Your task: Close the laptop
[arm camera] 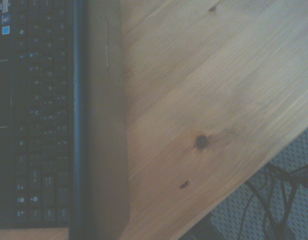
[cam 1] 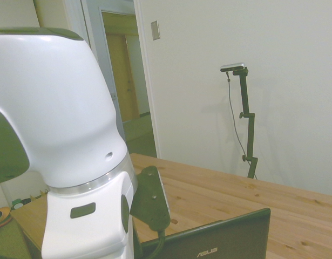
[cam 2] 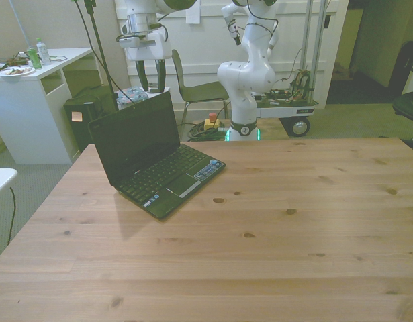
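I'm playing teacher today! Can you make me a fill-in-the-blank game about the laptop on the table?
1. The laptop is ____, with its screen standing up.
2. It sits on a table made of ____.
3. The logo on the lid in the side view reads ____.
4. In the front view, the laptop is on the table's ____ side.

Missing words: open; wood; ASUS; left

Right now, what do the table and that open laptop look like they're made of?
The table looks like pale solid wood, likely pine: plank seams, grain and dark knots show, with a matte finish. The laptop looks like dark plastic; its lid reads smooth and slightly glossy around a silver logo, though metal can't be ruled out.
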`<state>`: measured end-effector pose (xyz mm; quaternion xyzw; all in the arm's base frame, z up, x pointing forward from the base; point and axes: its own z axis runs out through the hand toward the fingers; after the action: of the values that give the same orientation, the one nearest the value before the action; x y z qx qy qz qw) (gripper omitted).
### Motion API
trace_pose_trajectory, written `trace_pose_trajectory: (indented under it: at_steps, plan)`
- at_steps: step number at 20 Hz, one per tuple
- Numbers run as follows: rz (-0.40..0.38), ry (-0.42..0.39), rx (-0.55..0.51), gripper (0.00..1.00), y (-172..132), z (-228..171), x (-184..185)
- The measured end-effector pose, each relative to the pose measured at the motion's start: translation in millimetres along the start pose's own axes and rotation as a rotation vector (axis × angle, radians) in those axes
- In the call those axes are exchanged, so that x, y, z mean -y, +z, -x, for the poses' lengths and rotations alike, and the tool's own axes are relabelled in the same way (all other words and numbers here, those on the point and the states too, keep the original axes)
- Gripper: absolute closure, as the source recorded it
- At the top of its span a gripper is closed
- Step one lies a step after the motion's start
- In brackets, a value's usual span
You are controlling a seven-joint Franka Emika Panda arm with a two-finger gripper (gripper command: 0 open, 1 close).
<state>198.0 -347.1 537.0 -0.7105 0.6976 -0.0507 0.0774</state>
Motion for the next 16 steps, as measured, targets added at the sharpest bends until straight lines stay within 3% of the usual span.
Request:
trace_pose_trajectory:
  at_steps: [10, 16]
  plan:
    - [-0.005, 0.047, 0.031, 1.0, 9, -30, -34]
    - [0.015, 0.039, 0.042, 1.0, 18, -77, -18]
